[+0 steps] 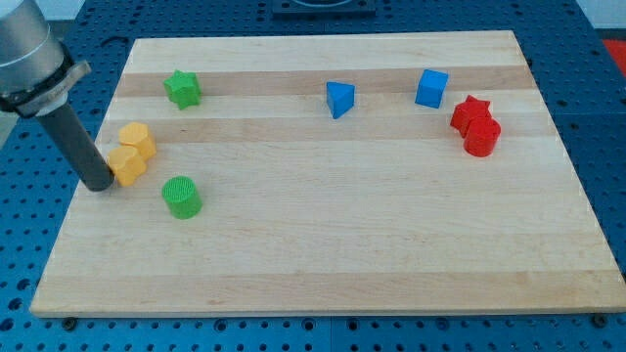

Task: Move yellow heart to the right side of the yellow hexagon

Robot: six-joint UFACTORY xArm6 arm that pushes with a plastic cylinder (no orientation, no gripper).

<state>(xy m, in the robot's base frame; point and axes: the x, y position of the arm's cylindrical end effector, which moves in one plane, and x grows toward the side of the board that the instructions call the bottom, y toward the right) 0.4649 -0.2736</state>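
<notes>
Beside the yellow heart [126, 163], at its left, you see my tip [99, 184] touching it, a bare rod holding nothing; the yellow hexagon [137, 139] sits touching the heart's upper right.

Arm [24, 49] cut off at view's top-left; two yellow blocks' [130, 152] shapes unclear, touching.

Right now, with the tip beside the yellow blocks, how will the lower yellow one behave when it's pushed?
It probably slides rather than rolls: the lower yellow block sits flat and squat on the smooth board. My tip touches its left side, so it may pivot. It also touches the upper yellow block, likely nudging it.
</notes>
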